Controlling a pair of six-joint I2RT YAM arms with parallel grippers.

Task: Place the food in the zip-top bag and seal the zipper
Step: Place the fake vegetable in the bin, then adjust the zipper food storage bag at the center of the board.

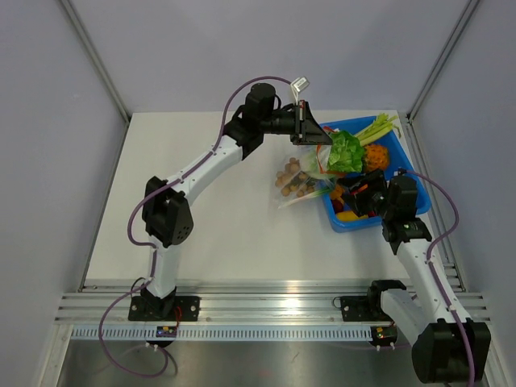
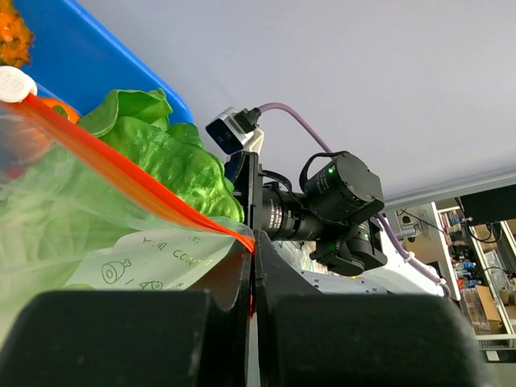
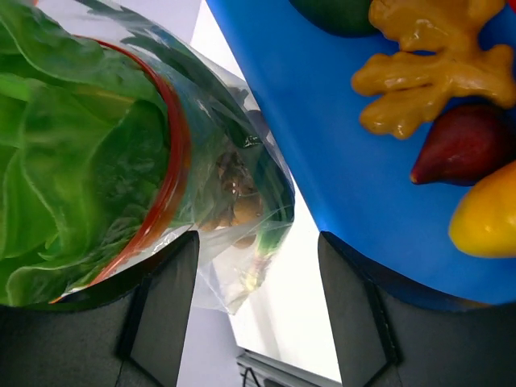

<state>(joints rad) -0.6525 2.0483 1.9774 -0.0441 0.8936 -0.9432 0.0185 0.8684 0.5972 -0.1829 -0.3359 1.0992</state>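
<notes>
Green cabbage (image 1: 345, 151) at zip-top bag (image 1: 295, 182) mouth, over blue bin (image 1: 364, 225) edge

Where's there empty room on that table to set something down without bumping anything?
The widest bare stretch of table lies centre-front, between the left arm and the blue bin. Another lies far left, outside that arm's bend. Back right is crowded: zip-top bag, bin, left claw and right claw bunch together.

The clear bag (image 2: 153, 262) has a white printed panel with faint green letters seen through the plastic. Only "CONT" can be partly read, beside small line drawings including a drumstick shape.
</notes>
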